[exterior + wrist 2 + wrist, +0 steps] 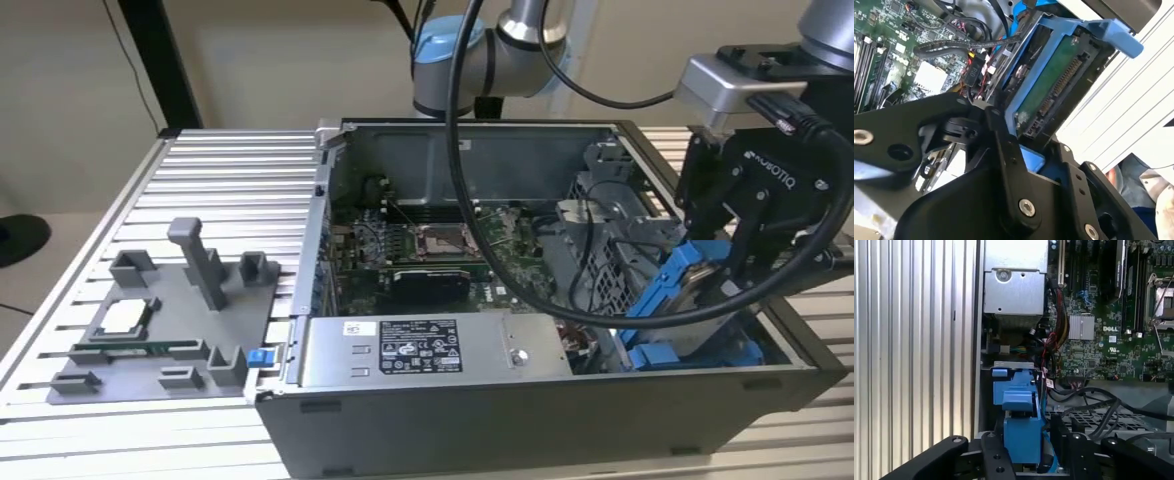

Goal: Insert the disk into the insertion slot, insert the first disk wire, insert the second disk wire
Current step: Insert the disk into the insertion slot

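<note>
Ribbed aluminium table carries an open computer case lying on its side, with a grey parts fixture beside it at the exterior view's left. Inside the case are a green motherboard and a grey labelled power-supply box along the near wall. At the exterior view's right, the arm's black gripper is closed across the disk, one finger pressed to each long side of its bright blue carrier frame. The disk hangs tilted over the near right corner of the case, next to the perforated grey metal of the insertion slot. Its lower end seems to be at the mouth of the bay, though it is hard to tell whether it has entered. In the second wrist view the drive's underside faces the camera, showing a green circuit board and a bare connector with no wire plugged in. Loose black cables lie across the bay close by. Judging by its look, the drive is dense and rigid, fairly heavy for its size, while the plastic frame may flex a little. The exposed board and connector look fragile, so the side rails of the carrier are the safest place to hold.
</note>
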Available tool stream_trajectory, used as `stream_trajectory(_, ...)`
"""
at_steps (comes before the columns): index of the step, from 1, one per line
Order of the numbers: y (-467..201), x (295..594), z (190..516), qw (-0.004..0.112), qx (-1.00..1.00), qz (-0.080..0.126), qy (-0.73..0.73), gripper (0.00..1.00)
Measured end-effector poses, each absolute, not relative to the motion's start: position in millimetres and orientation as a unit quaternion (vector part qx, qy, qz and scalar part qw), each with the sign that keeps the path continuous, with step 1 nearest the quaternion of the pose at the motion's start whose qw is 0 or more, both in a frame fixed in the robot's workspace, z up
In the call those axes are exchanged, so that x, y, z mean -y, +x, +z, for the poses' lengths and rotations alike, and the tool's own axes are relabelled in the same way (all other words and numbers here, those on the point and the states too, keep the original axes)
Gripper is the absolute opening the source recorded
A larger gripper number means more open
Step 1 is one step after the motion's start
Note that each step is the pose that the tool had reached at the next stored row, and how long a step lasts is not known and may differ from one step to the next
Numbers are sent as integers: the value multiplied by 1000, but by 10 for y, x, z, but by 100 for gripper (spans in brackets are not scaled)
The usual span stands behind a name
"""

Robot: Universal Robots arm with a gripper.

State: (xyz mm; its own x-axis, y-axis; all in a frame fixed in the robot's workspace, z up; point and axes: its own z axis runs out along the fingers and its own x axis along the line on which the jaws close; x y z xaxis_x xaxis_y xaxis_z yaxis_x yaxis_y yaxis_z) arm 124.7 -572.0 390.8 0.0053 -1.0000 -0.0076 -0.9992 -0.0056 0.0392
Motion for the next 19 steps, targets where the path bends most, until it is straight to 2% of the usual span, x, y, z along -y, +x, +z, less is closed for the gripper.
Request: stream_trajectory(19, 1246, 5717, 3908, 8, 705, -19, 709, 0)
